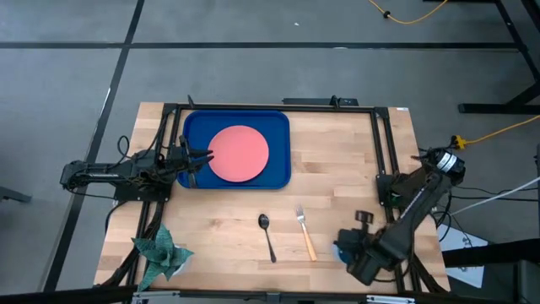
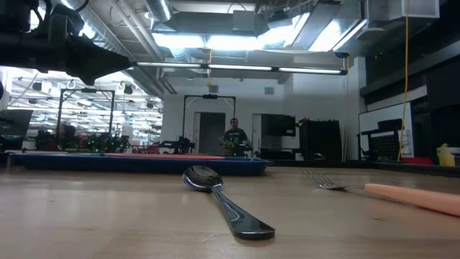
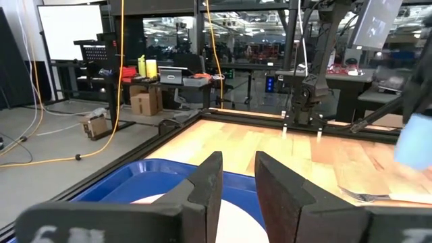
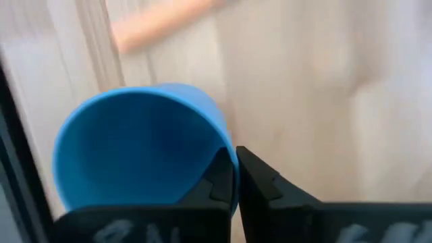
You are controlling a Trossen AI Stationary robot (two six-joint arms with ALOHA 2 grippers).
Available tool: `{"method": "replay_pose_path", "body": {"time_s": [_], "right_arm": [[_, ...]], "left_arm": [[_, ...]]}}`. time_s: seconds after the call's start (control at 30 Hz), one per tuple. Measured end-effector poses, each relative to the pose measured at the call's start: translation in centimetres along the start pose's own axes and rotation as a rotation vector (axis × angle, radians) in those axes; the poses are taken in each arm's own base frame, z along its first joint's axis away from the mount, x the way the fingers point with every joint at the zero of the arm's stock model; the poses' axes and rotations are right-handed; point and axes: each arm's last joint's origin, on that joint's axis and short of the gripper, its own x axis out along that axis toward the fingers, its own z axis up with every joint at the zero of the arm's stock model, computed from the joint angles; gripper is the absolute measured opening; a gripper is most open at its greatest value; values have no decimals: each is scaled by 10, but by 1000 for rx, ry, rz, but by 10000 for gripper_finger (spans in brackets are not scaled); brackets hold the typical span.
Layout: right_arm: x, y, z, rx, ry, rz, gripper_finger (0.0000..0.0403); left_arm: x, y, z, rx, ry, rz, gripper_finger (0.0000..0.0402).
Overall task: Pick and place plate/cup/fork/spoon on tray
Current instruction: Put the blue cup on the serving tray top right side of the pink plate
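Cup (image 4: 145,145), round and smooth blue, is seen pinched at its rim by right fingers (image 4: 219,177) only in the wrist view; left fingers (image 3: 283,192) are slightly parted, empty.

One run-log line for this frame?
plate: on tray | right gripper: shut on cup rim | left gripper: at plate edge | spoon, fork: on table

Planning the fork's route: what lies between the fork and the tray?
Only bare wood, the high view shows: fork sits below tray, with spoon off to its side.
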Motion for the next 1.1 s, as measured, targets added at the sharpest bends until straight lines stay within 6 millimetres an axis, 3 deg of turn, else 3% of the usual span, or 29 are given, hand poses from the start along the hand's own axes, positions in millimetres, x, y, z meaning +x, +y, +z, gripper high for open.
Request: {"method": "replay_pose_path", "body": {"time_s": [0.13,0.27,0.43,0.5,0.6,0.73,0.9,1.1], "right_arm": [[-30,-19,40,-81,-215,-133,6],[-57,-42,81,-112,-532,-391,6],[-68,-83,134,-67,-668,-682,6],[-62,-106,157,-36,-634,-699,6],[-46,-145,191,1,-584,-562,6],[-18,-201,221,35,-560,-460,6],[19,-268,222,163,-445,-448,6],[60,-324,228,271,-489,-284,6]], "left_arm": [[0,0,0,0,0,0,80],[0,0,0,0,0,2,80],[0,0,0,0,-2,2,80],[0,0,0,0,-2,3,80],[0,0,0,0,-2,3,80],[0,0,1,-1,-8,5,80],[0,0,1,-3,-12,9,80],[0,0,1,0,-5,17,80]]}}
